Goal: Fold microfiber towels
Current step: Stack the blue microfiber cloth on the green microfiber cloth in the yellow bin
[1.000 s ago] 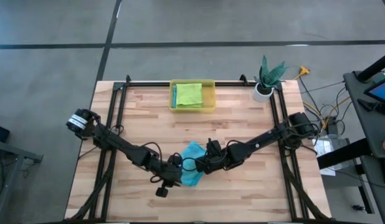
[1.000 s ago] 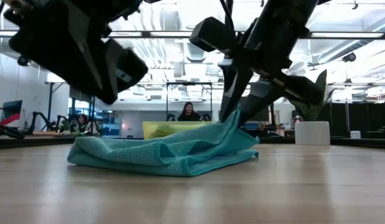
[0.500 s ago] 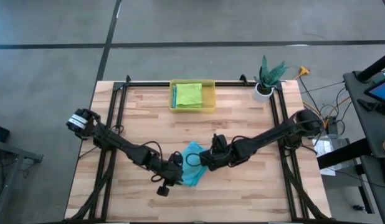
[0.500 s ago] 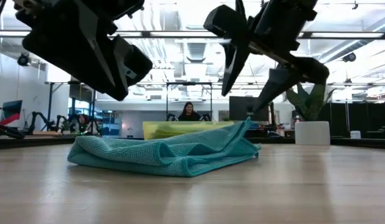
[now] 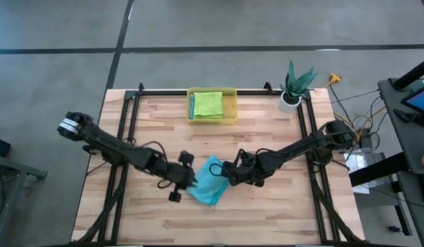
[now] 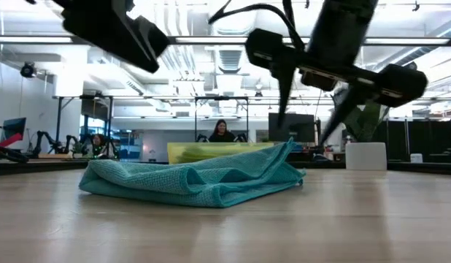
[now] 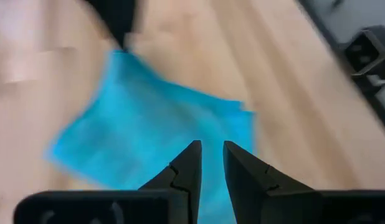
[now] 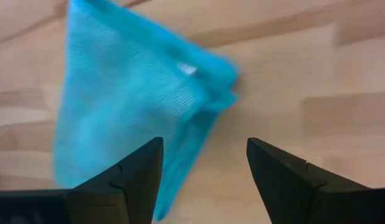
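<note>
Low view: a folded teal towel [image 6: 193, 183] lies on the table's [image 5: 267, 213] near middle. The left gripper [image 5: 186, 180], nearly closed and empty, and the right gripper [image 5: 228, 171], wide open, flank it. Farther back, a yellow bin [image 5: 230, 110] holds a lime towel [image 5: 208, 104].

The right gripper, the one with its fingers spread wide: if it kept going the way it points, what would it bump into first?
Most likely the teal towel. The right gripper hangs open above the table, aimed at the towel's folded edge; depth is hard to judge.
</note>
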